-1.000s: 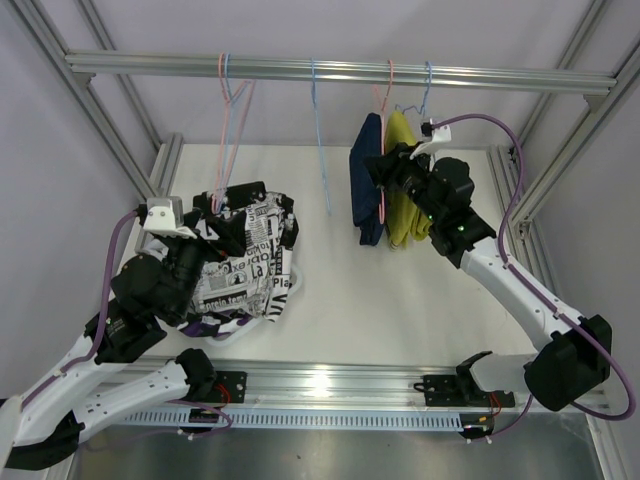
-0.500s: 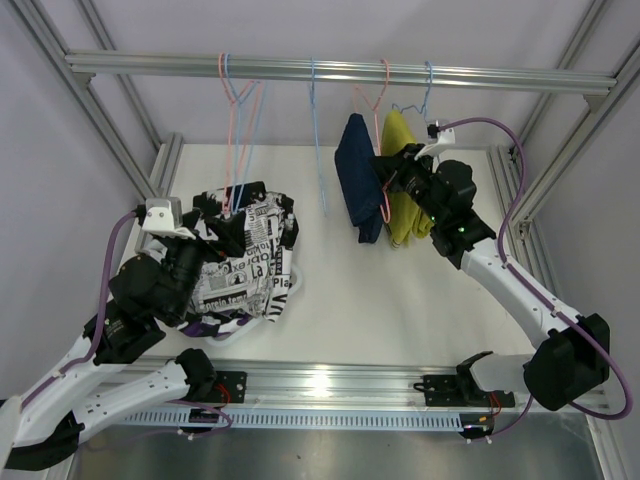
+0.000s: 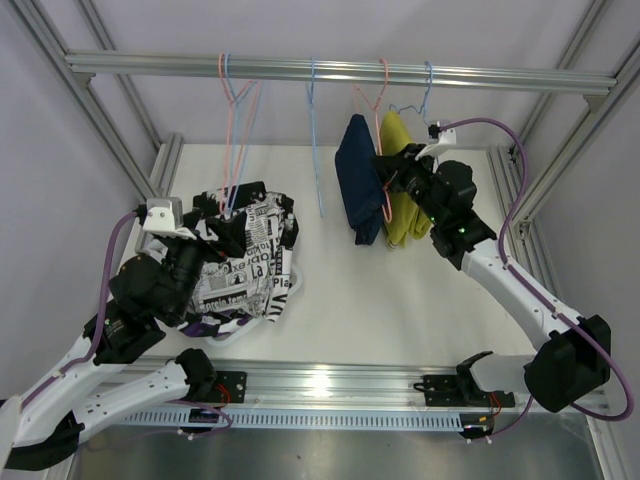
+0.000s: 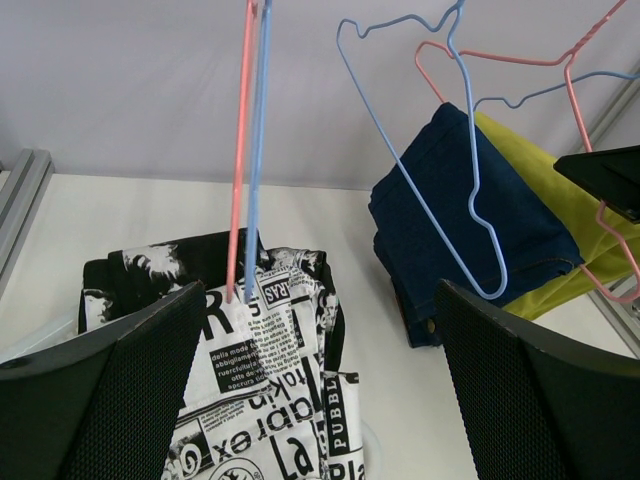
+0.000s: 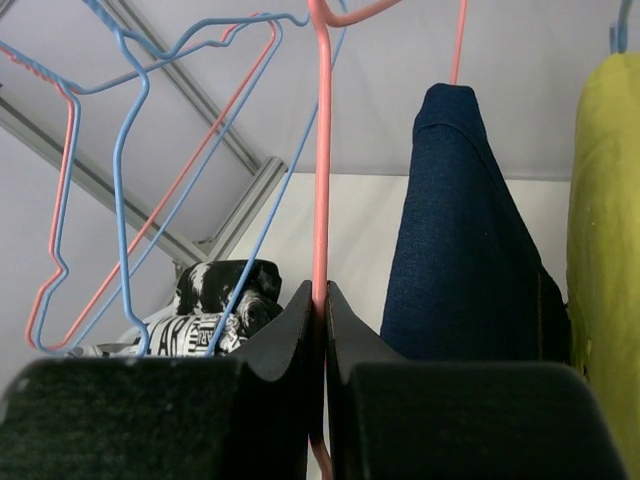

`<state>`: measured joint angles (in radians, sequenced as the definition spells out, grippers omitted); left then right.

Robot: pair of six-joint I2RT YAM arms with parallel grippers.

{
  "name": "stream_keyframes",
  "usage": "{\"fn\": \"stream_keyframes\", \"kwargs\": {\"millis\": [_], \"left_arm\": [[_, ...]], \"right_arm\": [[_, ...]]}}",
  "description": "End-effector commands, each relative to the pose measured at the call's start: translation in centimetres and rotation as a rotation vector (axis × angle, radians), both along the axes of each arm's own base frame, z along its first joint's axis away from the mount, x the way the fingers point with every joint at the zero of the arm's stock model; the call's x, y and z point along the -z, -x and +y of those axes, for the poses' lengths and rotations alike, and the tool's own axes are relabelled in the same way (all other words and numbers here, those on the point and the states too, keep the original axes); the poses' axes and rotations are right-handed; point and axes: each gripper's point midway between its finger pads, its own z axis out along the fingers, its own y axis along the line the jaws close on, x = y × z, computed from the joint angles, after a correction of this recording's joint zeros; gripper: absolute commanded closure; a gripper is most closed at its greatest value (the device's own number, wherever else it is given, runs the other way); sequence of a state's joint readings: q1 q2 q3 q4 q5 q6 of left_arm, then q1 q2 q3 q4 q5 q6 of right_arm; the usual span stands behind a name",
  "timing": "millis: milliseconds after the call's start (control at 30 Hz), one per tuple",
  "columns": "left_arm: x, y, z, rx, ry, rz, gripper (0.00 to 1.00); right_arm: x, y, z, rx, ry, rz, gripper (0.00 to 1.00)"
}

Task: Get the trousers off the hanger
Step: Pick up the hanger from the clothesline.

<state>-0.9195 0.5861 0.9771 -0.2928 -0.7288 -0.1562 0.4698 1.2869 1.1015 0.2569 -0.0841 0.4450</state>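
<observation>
Right gripper (image 5: 322,296) is clamped hard on the thin wire of the pink hanger (image 5: 320,150), jaws pinched flat together with just that wire between them. The navy trousers (image 3: 357,190) hang folded over that same hanger, just left of the claw in the overhead view, and the yellow trousers (image 3: 405,200) sit right behind on a blue hanger (image 3: 426,90), touching or very nearly touching the arm. Both are up on the rail (image 3: 340,70), just right of the middle of the scene.

Over on the left, the left gripper (image 4: 318,300) hovers with its fingers spread wide and nothing in them, above the white printed trousers (image 3: 250,265) heaped with other patterned cloth on the table (image 3: 400,290). Above that heap, empty hangers (image 3: 235,130) dangle.

So, as I read it, the navy pair is the one in play, and the hold is on the hanger, not the cloth. To do this well, the grip wants to be firm, because a wire that thin will twist in the jaws. Tip the hanger so the bar slopes down and the cloth slides off its free side, or steady it and let the free left claw come across and take the navy fabric low down. Any pull should run along the bar, away from the yellow pair, so the blue hanger isn't dragged along. Watch the hook, too: a sharp tug could lift it off the rail and bring everything down together.
</observation>
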Motion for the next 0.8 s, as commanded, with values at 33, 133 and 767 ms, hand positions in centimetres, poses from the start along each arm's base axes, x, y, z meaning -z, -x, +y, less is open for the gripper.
{"fn": "stream_keyframes", "kwargs": {"millis": [33,133,767], "left_arm": [[-0.6,-0.1,-0.2,0.008,0.005,-0.025,0.01],[-0.5,-0.1,-0.2,0.010,0.001,-0.022,0.01],[-0.2,-0.2,-0.6,0.015,-0.015,-0.019,0.01]], "right_arm": [[-6.9,1.8,-0.6,0.035,-0.070,-0.159,1.00],[-7.0,1.6,-0.3,0.071,-0.018,-0.161,1.00],[-11.8,2.4,-1.4,0.205,0.026,-0.246,1.00]]}}
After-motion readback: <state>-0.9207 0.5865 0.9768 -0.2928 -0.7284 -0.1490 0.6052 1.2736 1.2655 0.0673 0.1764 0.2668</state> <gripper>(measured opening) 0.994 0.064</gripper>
